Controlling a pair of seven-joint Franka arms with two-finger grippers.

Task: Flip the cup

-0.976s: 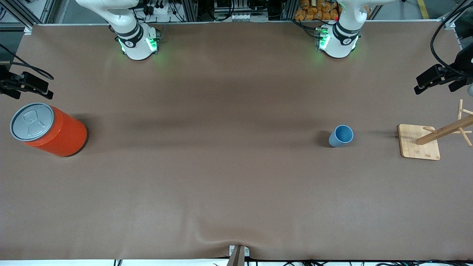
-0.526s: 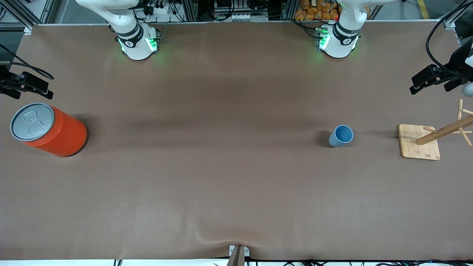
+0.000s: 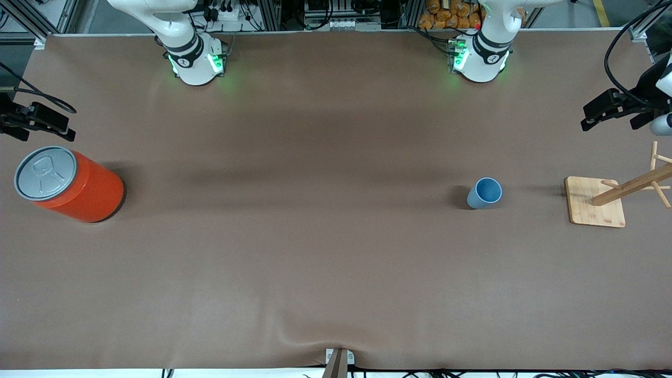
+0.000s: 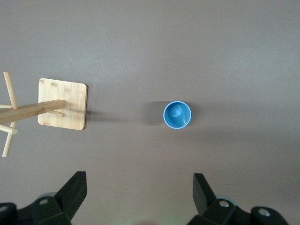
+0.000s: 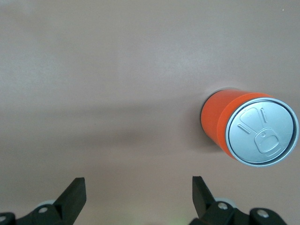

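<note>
Cup [image 3: 484,192]: small, light blue, standing upright with its mouth up on the brown surface [image 3: 315,252], toward the left arm's end; darker blue inside (interior seen clearly in the left wrist view [image 4: 177,115]).
Wooden rack [image 3: 596,202]: square bamboo base with a pegged post, beside the cup and closer to the left arm's end of the surface; apart from the cup, not touching.
Orange can [image 3: 71,184]: large, grey pull-tab lid, upright at the right arm's end, well apart from the cup.
Left gripper [image 3: 611,108]: up in the air at the surface's edge, over the area near the rack; jaws spread apart, holding nothing (both fingers [image 4: 72,192] frame bare surface).
Right gripper [image 3: 37,123]: raised above the surface near the orange can [image 5: 248,131]; jaws apart, nothing between them; this arm waits.
</note>
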